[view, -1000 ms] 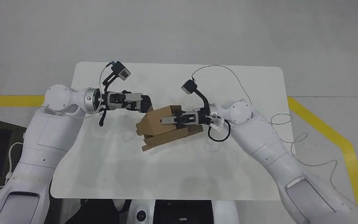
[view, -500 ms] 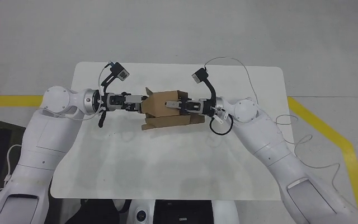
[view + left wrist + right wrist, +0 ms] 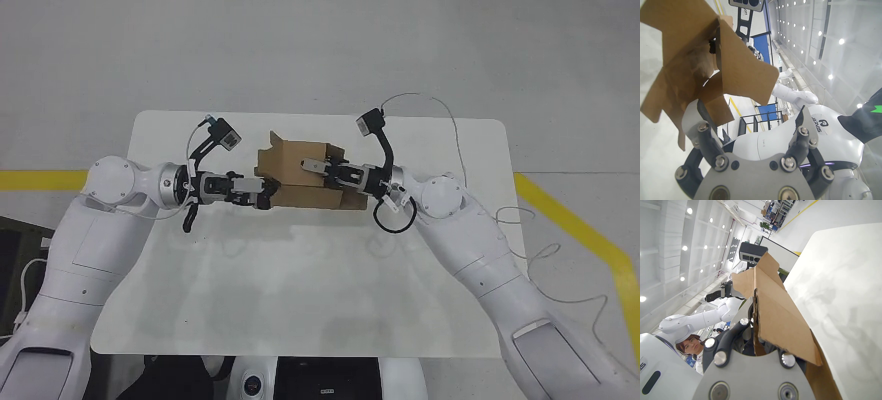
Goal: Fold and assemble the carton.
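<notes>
Bracing carton (image 3: 300,182) over the bench (image 3: 330,300), likely for folding.
Clamps right pincer (image 3: 327,169) on it as anchor; poises left pincer (image 3: 752,108) open beside a flap (image 3: 719,110).

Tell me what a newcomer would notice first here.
A brown, half-folded carton, flaps splayed, is between both arms over the far middle of the white table. The right gripper clamps one of its panels. The left gripper is open at the carton's other end, one finger against a flap.
</notes>
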Robot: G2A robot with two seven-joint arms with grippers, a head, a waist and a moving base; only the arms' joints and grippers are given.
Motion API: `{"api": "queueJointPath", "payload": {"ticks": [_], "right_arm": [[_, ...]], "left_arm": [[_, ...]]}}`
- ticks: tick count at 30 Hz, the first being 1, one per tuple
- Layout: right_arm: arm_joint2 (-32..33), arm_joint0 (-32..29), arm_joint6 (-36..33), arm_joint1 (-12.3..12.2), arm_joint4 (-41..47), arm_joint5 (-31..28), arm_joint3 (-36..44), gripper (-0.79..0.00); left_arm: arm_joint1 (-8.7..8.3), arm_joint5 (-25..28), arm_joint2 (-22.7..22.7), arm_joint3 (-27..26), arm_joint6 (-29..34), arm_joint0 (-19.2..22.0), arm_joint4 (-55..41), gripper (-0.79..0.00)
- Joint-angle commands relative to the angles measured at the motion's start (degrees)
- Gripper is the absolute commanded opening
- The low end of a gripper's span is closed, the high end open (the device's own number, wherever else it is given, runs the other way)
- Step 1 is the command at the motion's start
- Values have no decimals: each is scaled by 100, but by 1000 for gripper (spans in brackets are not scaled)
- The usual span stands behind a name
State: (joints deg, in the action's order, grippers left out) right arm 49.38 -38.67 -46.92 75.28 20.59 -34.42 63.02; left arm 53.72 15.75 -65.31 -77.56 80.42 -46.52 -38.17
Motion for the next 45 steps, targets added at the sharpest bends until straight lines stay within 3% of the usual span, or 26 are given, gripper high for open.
{"api": "queueJointPath", "payload": {"ticks": [1, 14, 27, 45], "right_arm": [[4, -3, 65, 11, -58, 22, 25, -785], [-16, -29, 281, 98, -237, 46, 34, -785], [174, -102, 516, 101, -530, 98, 144, -785], [170, -213, 420, 184, -421, 88, 198, -785]], "left_arm": [[7, -8, 25, -64, 21, -27, -2, 0], [50, -56, 121, -284, 28, -99, 21, 0], [13, -97, -87, -402, 130, -259, 14, 0], [104, -151, 167, -487, 71, -175, 95, 0]]}}
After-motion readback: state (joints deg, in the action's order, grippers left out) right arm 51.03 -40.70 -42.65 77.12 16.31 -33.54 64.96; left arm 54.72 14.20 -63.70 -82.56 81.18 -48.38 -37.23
